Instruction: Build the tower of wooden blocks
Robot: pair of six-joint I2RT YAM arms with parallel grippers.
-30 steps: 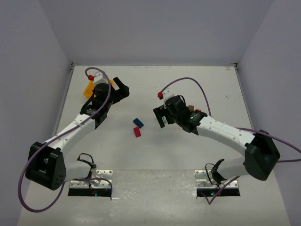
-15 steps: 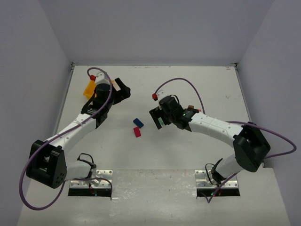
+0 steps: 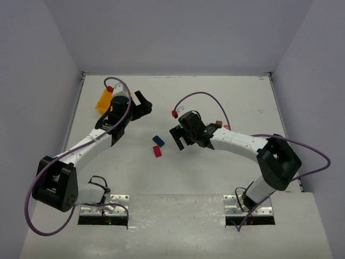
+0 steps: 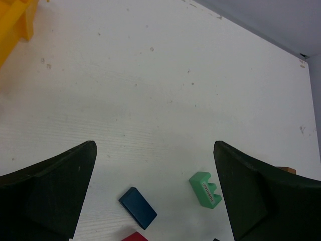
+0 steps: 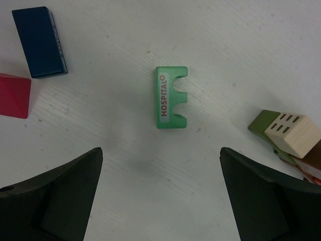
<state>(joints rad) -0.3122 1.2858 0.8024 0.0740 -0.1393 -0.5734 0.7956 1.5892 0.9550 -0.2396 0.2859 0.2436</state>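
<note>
Green block (image 5: 170, 97): you can read "HOSPITAL" in red, running toward twelve o'clock in your right wrist view.
Left wrist view: its print is too small for you to read.

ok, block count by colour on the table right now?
blue block: 1
red block: 1
green block: 1
olive block: 1
tan block: 1
brown block: 1
Total: 6 clearly visible; more may be cut off at the edge of the right wrist view.

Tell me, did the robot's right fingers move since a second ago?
Yes. In the top view, the right fingers slid left, closer to the blue block, which stayed put.
</note>
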